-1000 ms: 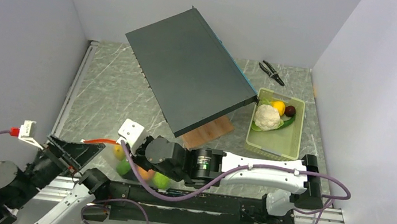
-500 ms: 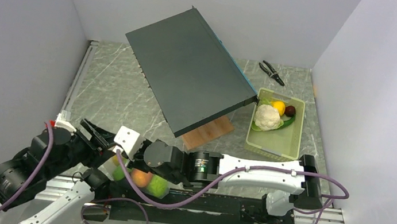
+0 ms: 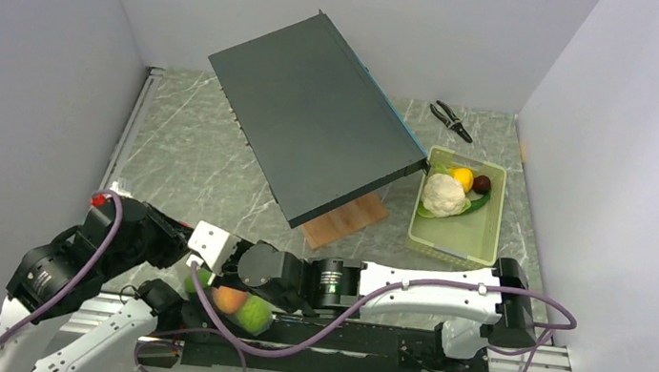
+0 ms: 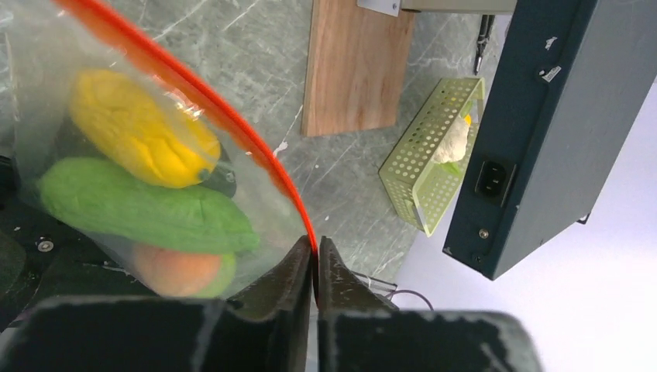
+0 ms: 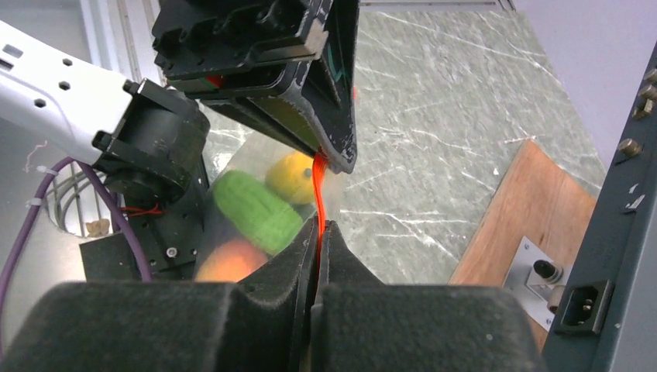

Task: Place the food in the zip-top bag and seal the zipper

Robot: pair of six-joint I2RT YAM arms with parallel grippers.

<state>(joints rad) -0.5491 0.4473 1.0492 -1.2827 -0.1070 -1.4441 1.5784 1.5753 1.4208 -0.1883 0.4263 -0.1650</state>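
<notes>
Two hands pinch one strip. The left hand (image 4: 315, 267) has its jaws nearly together on the zipper (image 4: 232, 124), with the orange-red line running straight into the gap between them. The right hand (image 5: 318, 256) is clenched on the same zipper a little further along. In its own view the left hand's fingers sit just above it on the strip, so the two grips are very close.

Below the strip hangs the bag (image 4: 256, 217), clear and crinkled, holding a yellow piece (image 4: 139, 132), a green piece (image 4: 139, 209) and an orange (image 4: 174, 271). From above, the bag sits low between the arms, over the near edge of the counter (image 3: 185, 157) and the arm bases. Well apart at the far right, the tray (image 3: 483, 235) holds the cauliflower (image 3: 443, 193) and some smaller pieces, so not all the food looks bagged.

My guess is that the seal is in progress, and several things could spoil it:

- **Slipping grip:** The strip is thin and slick, and the food's weight pulls down on it, so a slide along it could draw it out of either pinch.
- **Dropped bag:** If one hand lets go while the mouth is unsealed, the bag may tip and spill over the edge.
- **Partial seal:** Two grips this close press only a short stretch, so the rest of the track may stay open.
- **Skewed lips:** An uneven pull could skew the lips so they fail to mate.
</notes>
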